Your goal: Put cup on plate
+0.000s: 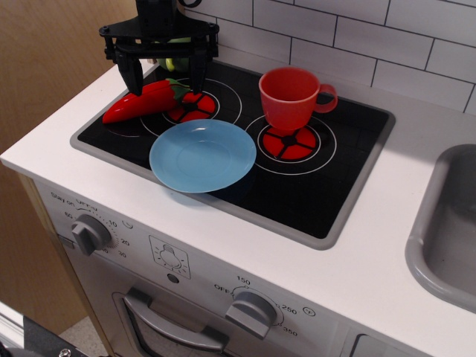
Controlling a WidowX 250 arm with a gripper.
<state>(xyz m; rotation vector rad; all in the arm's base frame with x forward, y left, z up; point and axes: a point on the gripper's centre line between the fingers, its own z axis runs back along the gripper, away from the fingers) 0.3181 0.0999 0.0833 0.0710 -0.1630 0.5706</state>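
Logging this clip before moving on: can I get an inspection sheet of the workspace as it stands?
Surface: black toy stovetop set in a white counter.
Job's things: red cup upright on the right burner; light blue plate in front, empty, apart from the cup.
Clutter: red chili pepper on the left burner; green item behind the arm, unclear.
End effector: open, above the pepper, holding nothing.
Cables: black cabling seen by the arm.
Surroundings: white tile wall, grey sink at right, oven knobs below.
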